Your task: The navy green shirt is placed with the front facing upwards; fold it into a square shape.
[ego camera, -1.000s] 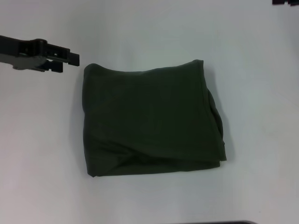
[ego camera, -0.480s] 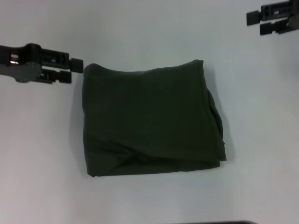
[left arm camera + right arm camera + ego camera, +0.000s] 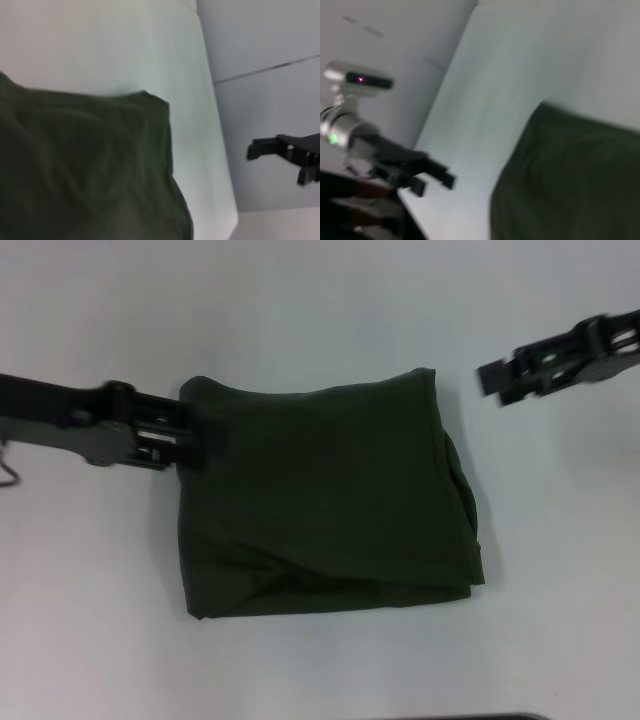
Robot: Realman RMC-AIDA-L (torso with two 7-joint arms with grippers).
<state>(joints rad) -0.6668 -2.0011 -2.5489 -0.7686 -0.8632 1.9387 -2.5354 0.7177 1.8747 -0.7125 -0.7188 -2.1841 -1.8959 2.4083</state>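
While the right gripper (image 3: 492, 380) hovers apart, the left gripper (image 3: 205, 435) overlaps the shirt (image 3: 330, 500).

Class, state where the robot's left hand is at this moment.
In the head view, the left hand is on the robot's left, over the far left corner of the folded navy green shirt, while the right hand hovers off the shirt's far right corner.

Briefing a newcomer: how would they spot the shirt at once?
On the pale table, look at the middle, between the two dark tools. The navy green shirt lies there folded into a rough square, the only cloth and only dark olive thing on the surface.
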